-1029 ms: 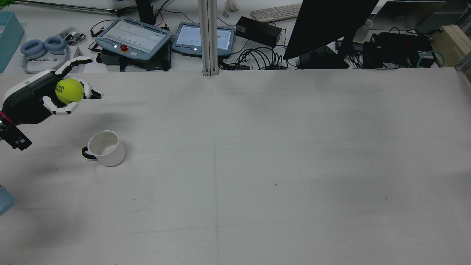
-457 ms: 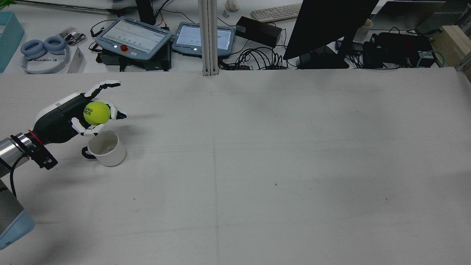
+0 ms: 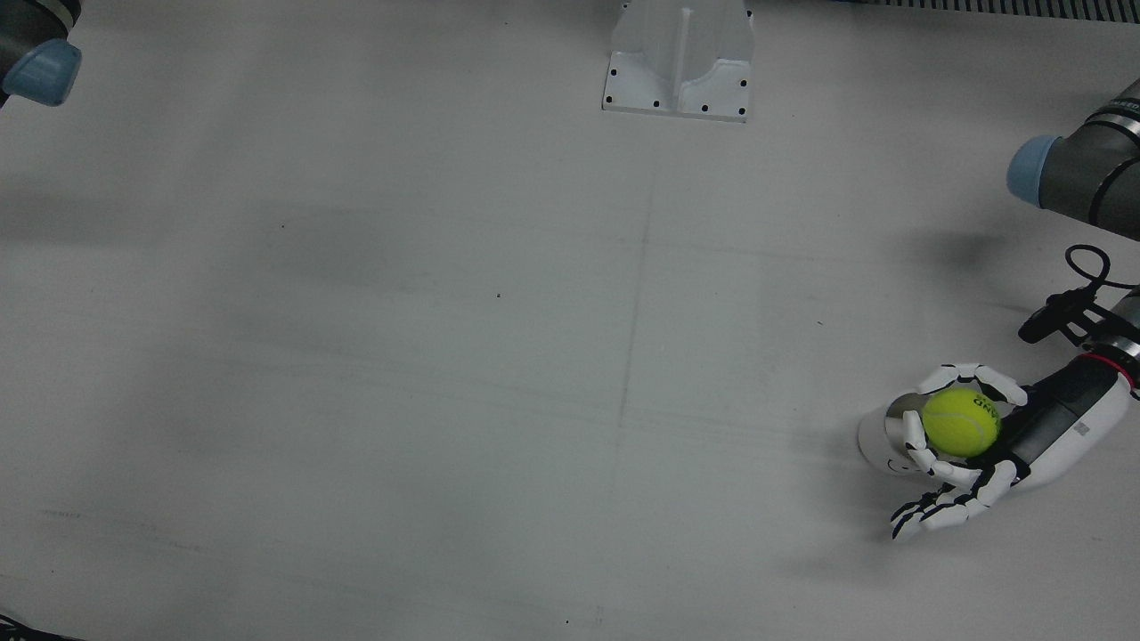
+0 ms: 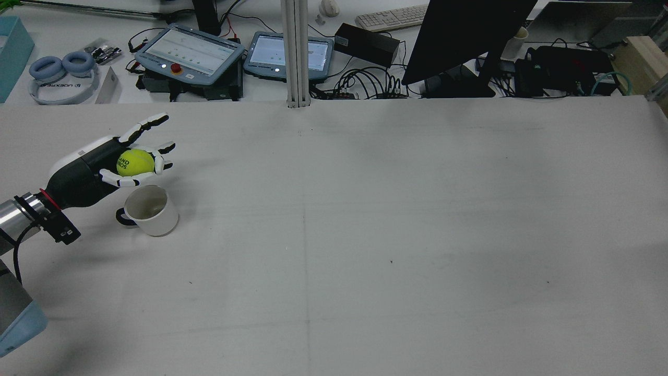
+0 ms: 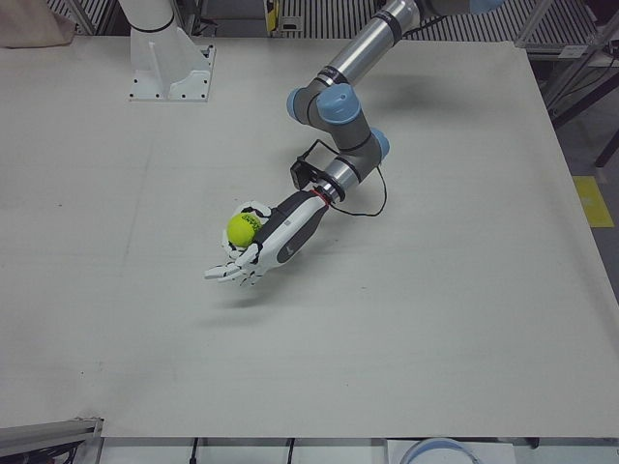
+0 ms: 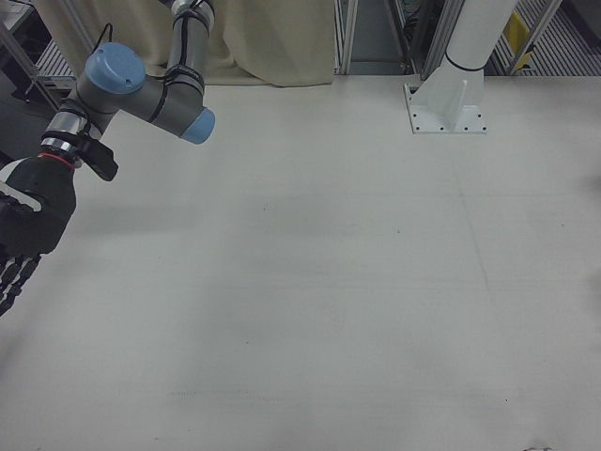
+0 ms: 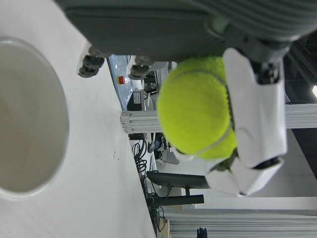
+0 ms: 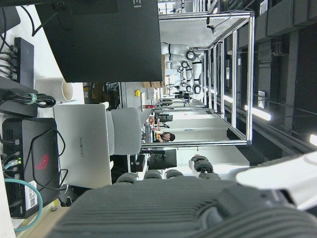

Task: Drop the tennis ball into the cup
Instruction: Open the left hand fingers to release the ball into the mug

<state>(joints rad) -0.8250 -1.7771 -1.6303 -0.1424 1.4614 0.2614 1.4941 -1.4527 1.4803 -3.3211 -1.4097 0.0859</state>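
left hand (image 4: 112,164) cupping tennis ball (image 4: 134,162), fingers (image 4: 128,180) curled round it, ball above white mug (image 4: 151,210) at its 11 o'clock in rear view, mug upright on table (image 4: 365,235), right hand (image 6: 23,235) grip state unclear

- One tennis ball (image 4: 135,162), yellow-green.
- One cup (image 4: 152,210), white with a dark handle.
- Two robot hands: left hand (image 4: 112,161) and right hand (image 6: 21,235).
- One table (image 4: 365,235).
- Two tablets (image 4: 190,53) on the desk at 12 o'clock beyond the table.
- One keyboard (image 4: 391,17).
- One monitor (image 4: 464,36).
- One pair of headphones (image 4: 60,73).
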